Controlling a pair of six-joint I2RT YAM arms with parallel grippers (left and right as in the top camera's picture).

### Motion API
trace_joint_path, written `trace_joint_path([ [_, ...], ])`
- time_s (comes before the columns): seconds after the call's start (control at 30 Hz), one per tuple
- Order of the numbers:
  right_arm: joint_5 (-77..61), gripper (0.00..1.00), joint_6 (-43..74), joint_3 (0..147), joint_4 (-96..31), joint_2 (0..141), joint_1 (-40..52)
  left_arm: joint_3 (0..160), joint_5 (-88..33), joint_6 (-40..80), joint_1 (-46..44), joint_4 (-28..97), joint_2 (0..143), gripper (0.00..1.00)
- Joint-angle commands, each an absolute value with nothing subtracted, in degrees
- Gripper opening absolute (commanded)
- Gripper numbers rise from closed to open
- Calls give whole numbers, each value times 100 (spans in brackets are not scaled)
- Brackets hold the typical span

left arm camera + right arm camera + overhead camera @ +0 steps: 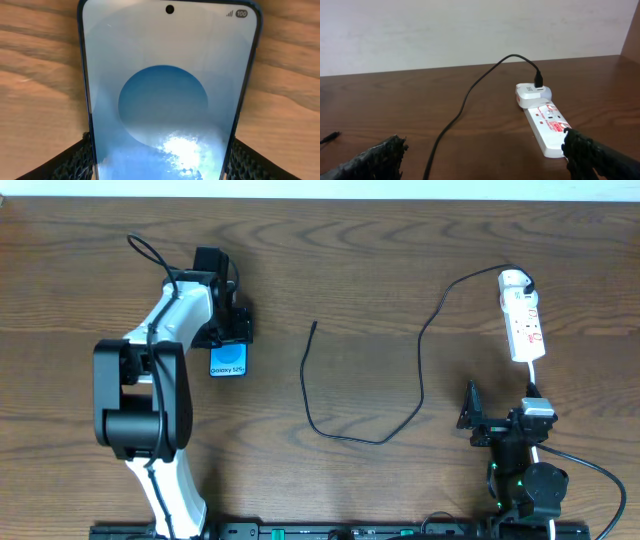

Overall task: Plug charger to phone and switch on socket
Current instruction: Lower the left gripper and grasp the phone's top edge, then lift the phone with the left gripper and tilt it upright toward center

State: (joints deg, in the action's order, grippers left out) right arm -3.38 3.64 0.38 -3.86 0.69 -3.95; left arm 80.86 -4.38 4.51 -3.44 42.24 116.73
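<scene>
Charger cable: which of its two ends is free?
The small tip lying bare mid-table; the other end is plugged in at the power strip.

Setting: robotics lab bench, a tabletop manipulation station. Evidence: dark wood-grain table (400, 240); two arms, the left arm (150, 410) white and black, the right arm (525, 480) black, mounted on a black base rail (320, 531) at the near edge; plain pale wall (445, 30) behind; white power strip (523, 320) lying on the tabletop
</scene>
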Motion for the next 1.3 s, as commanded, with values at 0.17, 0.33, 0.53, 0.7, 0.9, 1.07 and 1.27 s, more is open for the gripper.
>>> trace_joint_path([
  [0.17, -311, 99, 357, 32, -412, 30, -366, 8082, -600, 814, -331, 4436, 10816, 74],
  [0.33, -311, 99, 357, 32, -412, 30, -366, 8082, -1243, 915, -331, 4497, 10674, 74],
  [0.53, -314, 99, 357, 32, -412, 30, -366, 8082, -2132, 1245, -331, 4582, 10669, 74],
  [0.7, -314, 99, 357, 32, -412, 30, -366, 8082, -2698, 1817, -331, 4624, 10669, 74],
  [0.9, -311, 99, 360, 32, -412, 30, -366, 8082, -3310, 2617, -331, 4626, 10669, 74],
  [1.07, -314, 99, 357, 32, -412, 30, -366, 8082, -3970, 2985, -331, 4626, 10669, 74],
  [1.27, -311, 99, 360, 32, -412, 30, -366, 8082, -4595, 3531, -331, 4624, 10669, 74],
])
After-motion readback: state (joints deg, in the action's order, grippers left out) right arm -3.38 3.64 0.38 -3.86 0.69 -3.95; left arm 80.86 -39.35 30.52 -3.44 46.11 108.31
